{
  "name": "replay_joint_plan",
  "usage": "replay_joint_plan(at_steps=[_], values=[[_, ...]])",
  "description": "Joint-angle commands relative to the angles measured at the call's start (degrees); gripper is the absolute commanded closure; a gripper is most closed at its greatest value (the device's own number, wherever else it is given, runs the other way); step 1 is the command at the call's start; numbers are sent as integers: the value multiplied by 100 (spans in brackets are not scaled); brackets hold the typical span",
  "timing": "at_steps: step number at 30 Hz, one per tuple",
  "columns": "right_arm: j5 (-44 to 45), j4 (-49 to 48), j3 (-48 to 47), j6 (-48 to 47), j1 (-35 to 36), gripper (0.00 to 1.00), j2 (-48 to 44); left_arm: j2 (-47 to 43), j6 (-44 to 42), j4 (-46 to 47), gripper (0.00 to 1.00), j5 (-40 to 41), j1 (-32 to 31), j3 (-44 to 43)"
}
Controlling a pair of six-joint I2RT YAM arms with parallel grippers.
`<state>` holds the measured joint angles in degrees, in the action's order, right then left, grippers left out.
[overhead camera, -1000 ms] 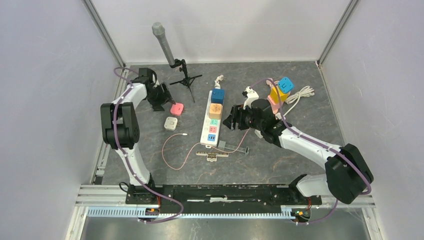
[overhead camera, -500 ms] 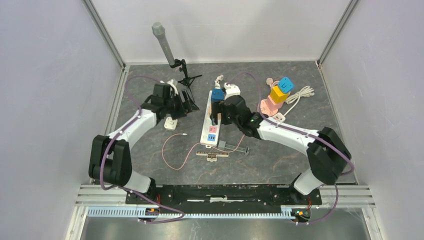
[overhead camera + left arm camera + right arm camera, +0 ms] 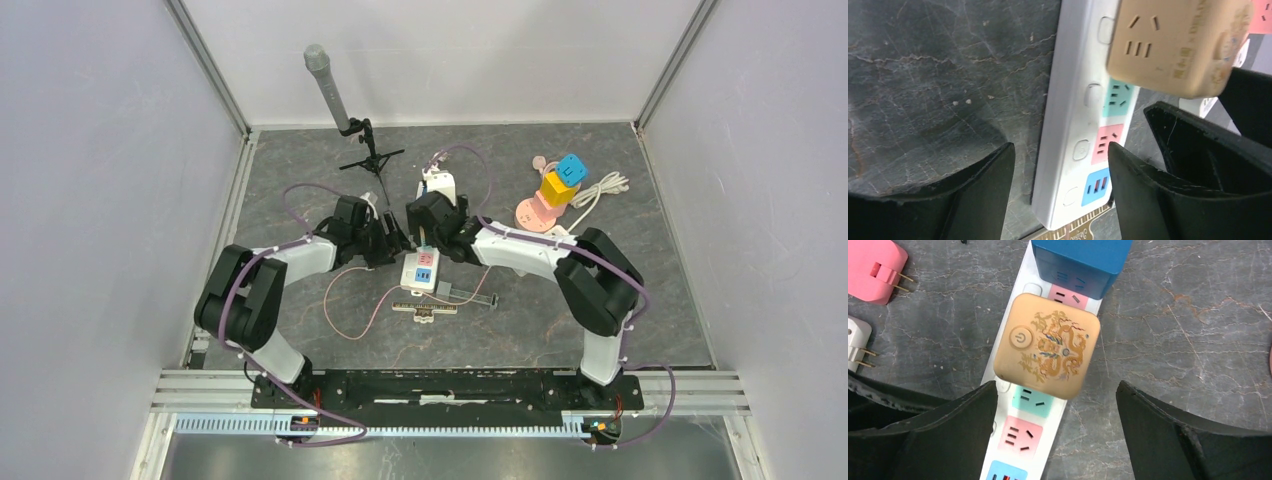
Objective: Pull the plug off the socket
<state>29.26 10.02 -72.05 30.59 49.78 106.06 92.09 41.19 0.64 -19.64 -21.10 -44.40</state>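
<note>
currently: left gripper (image 3: 1060,150) spread, empty, over white power strip (image 3: 1073,110); right gripper (image 3: 1057,385) wide, empty, near tan plug (image 3: 1048,342).

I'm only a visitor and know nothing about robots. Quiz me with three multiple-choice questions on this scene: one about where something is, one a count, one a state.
1. Where is the tan plug?
A) plugged into the strip
B) lying loose on the table
C) held in a pincer

2. How many cube plugs sit on the strip?
A) one
B) two
C) four

3. The right pincer is:
A) shut on the tan plug
B) shut on a cable
C) open, holding nothing

Answers:
1 A, it sits on the strip's row of sockets.
2 B, the tan plug and the blue plug just beyond it.
3 C, it gapes wide on either side of the tan plug, clear of it.
</note>
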Motion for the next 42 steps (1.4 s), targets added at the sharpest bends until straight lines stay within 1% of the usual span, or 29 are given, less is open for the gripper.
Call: replay_joint_plan(at_steps=[1,3,5,8,12,13,15,17,20,22,23,25,26,32,36,40,42], values=[[122,-108,-537,115,19,10,296,159,216,489,32,-164,-26,161],[139,-36,-707,173,19,15,450,237,290,546,39,-175,-64,265],[144,-31,-819,219,14,20,587,282,293,568,42,-129,-102,367],[180,21,-954,264,15,21,715,350,233,568,45,-130,-113,501],[447,280,-1170,340,11,20,860,387,282,645,46,-207,-208,629],[513,332,-1200,372,6,21,884,377,299,656,46,-207,-251,643],[623,397,-1199,417,1,26,878,371,306,665,47,-191,-333,677],[709,422,-1127,451,-10,37,824,377,341,665,47,-153,-397,699],[707,279,-844,446,-17,59,631,412,394,665,47,-57,-495,703],[600,99,-655,357,-21,73,477,429,460,654,43,82,-533,722],[531,28,-588,312,-13,84,402,432,501,604,42,173,-548,722],[351,-91,-467,262,-17,98,254,446,539,466,42,397,-585,713],[245,-147,-424,250,-19,100,191,455,533,411,42,491,-608,699],[-203,-521,-90,168,-20,100,-196,537,547,313,51,744,-776,690],[-580,-831,118,109,-20,100,-279,673,558,313,56,861,-864,676],[-675,-890,183,159,-50,100,-294,790,544,252,60,1043,-912,686],[-1043,-1241,310,117,-34,100,-286,842,522,252,61,1108,-939,690]])
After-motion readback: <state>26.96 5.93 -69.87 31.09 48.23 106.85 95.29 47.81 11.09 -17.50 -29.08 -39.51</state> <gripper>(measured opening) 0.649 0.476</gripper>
